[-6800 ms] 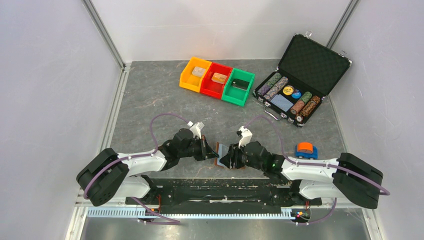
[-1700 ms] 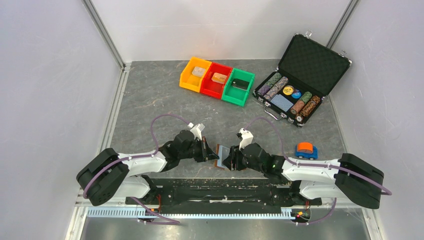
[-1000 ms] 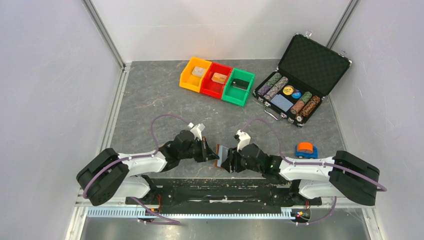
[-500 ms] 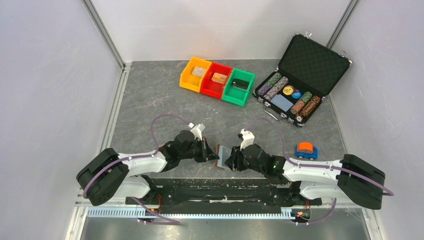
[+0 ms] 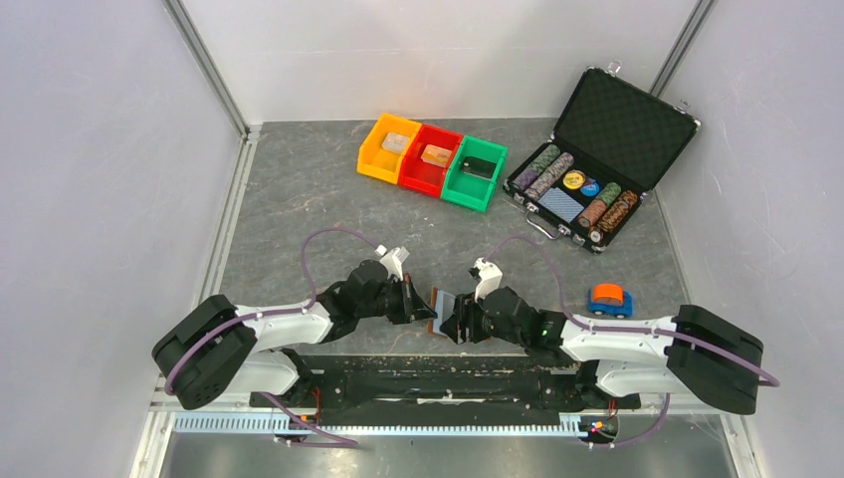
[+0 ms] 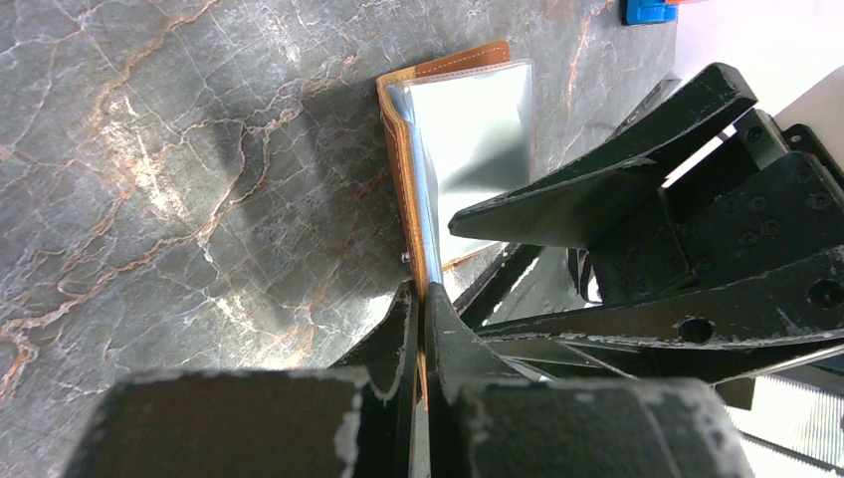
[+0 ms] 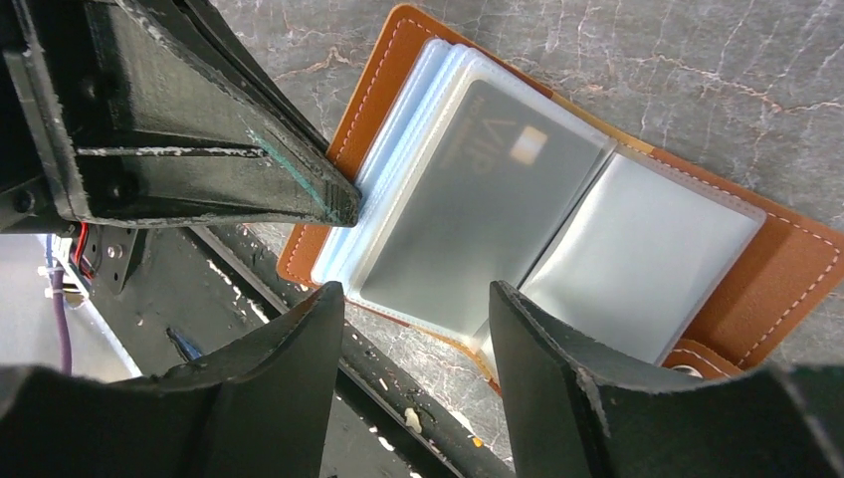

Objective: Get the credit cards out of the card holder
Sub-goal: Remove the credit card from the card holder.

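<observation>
The bench [image 5: 299, 199] has a grey marbled surface and is enclosed by white walls on the left, right and far sides.

Far centre: three open bins stand touching in a row that slants from far left to near right.
- Orange bin [image 5: 389, 146]: contains a pale tan block.
- Red bin [image 5: 430, 157]: contains a tan block.
- Green bin [image 5: 475, 172]: contains a dark item.

Far right: a black metal-edged case [image 5: 622, 124] stands just beside the green bin, lid raised. Its tray holds rows of poker chips [image 5: 545, 171] and a blue patterned rectangle [image 5: 560, 205].

Near right: a small blue and orange object [image 5: 608, 299] rests on the bench, well apart from the case.
</observation>
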Controlling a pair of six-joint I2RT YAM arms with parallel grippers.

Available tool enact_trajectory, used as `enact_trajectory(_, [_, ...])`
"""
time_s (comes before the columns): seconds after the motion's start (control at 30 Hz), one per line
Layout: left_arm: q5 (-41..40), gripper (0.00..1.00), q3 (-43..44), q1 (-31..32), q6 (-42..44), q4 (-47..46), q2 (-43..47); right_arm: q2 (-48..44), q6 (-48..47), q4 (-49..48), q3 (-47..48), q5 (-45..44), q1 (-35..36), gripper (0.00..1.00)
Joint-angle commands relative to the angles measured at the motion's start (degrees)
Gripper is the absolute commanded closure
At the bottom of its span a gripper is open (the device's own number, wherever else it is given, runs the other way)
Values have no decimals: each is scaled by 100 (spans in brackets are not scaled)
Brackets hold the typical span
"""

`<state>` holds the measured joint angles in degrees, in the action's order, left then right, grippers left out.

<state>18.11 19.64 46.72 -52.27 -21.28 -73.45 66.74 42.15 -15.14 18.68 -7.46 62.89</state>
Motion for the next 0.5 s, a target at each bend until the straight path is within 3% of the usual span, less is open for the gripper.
enact_trajectory(0.0, [-35,98,34,48,-257,-228,90,199,30,-346,72,96,46,41])
enact_trajectory(0.2, [-34,98,58,49,-257,-227,76,394,3,-337,142,35,48,40])
enact_trajectory(0.47, [-27,98,75,57,-240,-192,63,222,6,128,101,-371,48,50])
